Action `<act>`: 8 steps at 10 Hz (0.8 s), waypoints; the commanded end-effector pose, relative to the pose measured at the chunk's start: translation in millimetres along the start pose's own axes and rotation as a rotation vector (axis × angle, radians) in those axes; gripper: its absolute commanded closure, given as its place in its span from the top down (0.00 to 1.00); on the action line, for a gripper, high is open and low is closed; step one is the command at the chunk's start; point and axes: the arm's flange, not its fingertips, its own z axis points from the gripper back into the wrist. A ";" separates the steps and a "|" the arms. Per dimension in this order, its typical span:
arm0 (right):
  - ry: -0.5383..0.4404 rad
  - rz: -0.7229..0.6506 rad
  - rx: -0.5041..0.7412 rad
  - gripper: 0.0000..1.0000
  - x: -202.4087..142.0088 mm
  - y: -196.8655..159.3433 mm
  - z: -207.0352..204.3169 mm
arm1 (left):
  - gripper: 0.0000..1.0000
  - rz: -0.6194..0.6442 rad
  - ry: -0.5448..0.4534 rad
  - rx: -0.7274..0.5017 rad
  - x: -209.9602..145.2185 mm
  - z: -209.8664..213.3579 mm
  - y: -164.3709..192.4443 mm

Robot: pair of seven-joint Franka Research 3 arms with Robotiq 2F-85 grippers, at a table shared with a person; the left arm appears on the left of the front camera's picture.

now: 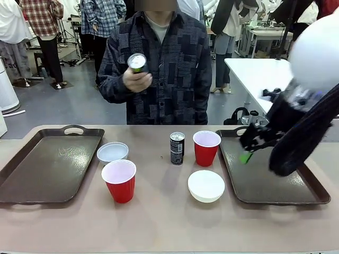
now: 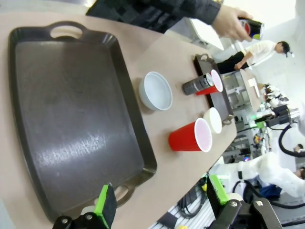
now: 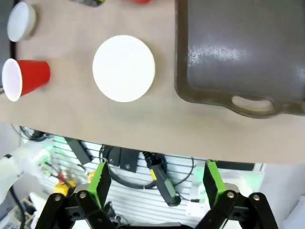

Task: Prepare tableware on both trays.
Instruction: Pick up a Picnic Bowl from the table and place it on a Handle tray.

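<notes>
Two dark brown trays lie on the table, the left tray [image 1: 47, 164] and the right tray [image 1: 270, 177], both bare. Between them stand a white bowl [image 1: 112, 152], a red cup [image 1: 119, 181], a dark can [image 1: 177, 148], a second red cup [image 1: 206, 148] and a second white bowl [image 1: 206, 186]. The person across the table holds another can [image 1: 137, 62] in one hand at chest height. My right gripper [image 1: 248, 151] [image 3: 156, 183] hangs open above the right tray's near-left part. My left gripper [image 2: 161, 200] is open back from the left tray's near end, holding nothing.
The right wrist view looks down on the bowl [image 3: 124, 68] beside the right tray's handle end [image 3: 250, 102] and the table's near edge. Bare tabletop runs along the front. Other people and tables stand far behind the person.
</notes>
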 end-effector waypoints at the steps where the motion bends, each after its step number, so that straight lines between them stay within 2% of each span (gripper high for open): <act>1: -0.040 -0.030 -0.053 1.00 20.4 8.7 -28.0 | 1.00 0.003 -0.008 -0.011 0.0 1.2 -0.3; 2: -0.032 -0.034 -0.027 1.00 25.0 9.9 -34.4 | 1.00 0.003 -0.008 -0.011 0.0 1.2 -0.3; 3: -0.014 0.022 0.015 1.00 19.8 -3.6 -25.1 | 1.00 0.003 -0.008 -0.011 0.0 1.2 -0.3; 4: -0.023 -0.002 -0.029 1.00 14.5 16.8 -24.2 | 1.00 0.003 -0.008 -0.011 0.0 1.2 -0.3; 6: -0.016 -0.004 -0.009 1.00 22.7 10.5 -28.2 | 1.00 0.003 -0.008 -0.011 0.0 1.2 -0.3; 7: -0.001 -0.015 -0.144 1.00 27.5 16.5 -54.1 | 1.00 0.003 -0.008 -0.011 0.0 1.2 -0.3; 8: -0.015 -0.009 -0.192 1.00 38.0 27.8 -77.2 | 1.00 0.003 -0.008 -0.011 0.0 1.2 -0.3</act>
